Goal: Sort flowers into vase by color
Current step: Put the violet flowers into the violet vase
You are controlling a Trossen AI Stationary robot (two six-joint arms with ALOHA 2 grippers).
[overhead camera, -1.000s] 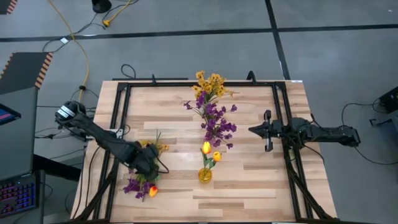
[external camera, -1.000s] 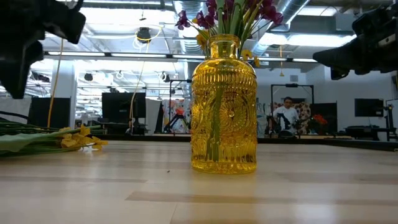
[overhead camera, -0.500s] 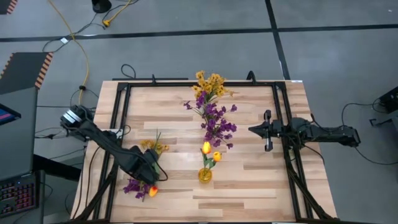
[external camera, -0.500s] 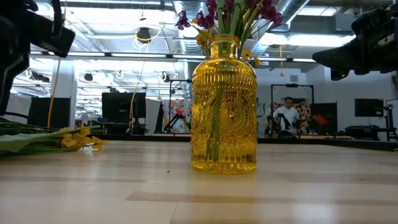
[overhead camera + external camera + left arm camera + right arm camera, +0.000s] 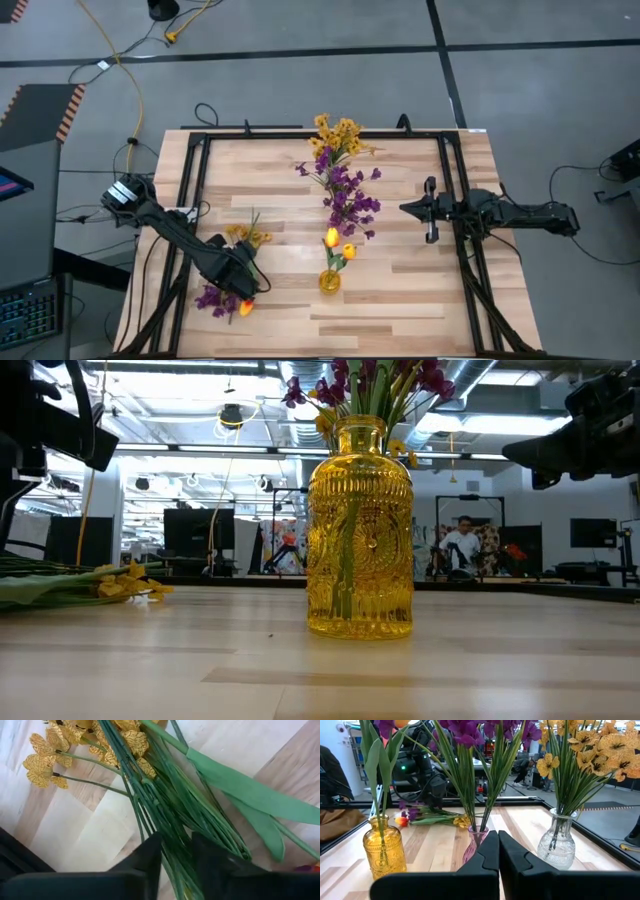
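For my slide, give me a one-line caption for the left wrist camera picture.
Left gripper straddling a bundle of green stems lying on the wooden table, beside small yellow blooms.
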